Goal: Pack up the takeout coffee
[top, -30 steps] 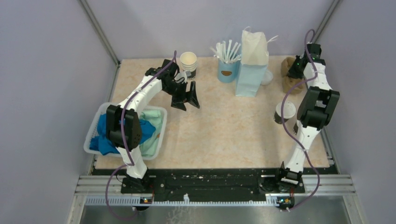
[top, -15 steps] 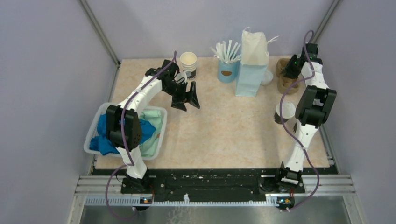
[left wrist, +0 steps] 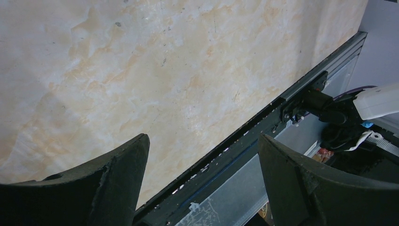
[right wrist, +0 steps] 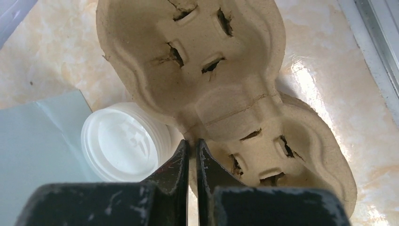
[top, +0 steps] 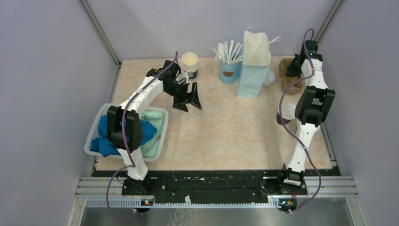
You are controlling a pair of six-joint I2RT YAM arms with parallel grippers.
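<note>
Seen from above, the takeout coffee [top: 285, 109], a small paper cup with a white lid, stood upright on the worktop [top: 235, 136] at the right of the frame. It was partly hidden by the right arm and neither arm touched it.

The right tool [right wrist: 193, 143] reached past it to the upper right corner. Its fingers were pressed together with their tips against the narrow middle of a brown pulp cup carrier [right wrist: 202, 61]. I could not tell whether the carrier's rim was caught between them. The carrier lay flat on the worktop. That narrow middle was probably chosen because it is the easiest place to pinch.

A stack of white lids stood just beside the carrier, at the lower left of the wrist view.

A tall light blue paper bag [top: 254, 61] stood upright at the upper centre, likely where the coffee was meant to go. A blue cup of white sticks [top: 229, 71] stood just left of it.

The left tool [top: 188, 99] hovered at the upper left with its fingers spread wide and nothing between them. It seemed to be keeping out of the way. A stack of lidless cups [top: 190, 61] stood behind it.

A white basket [top: 164, 127] of blue and green cloths sat at the lower left
</note>
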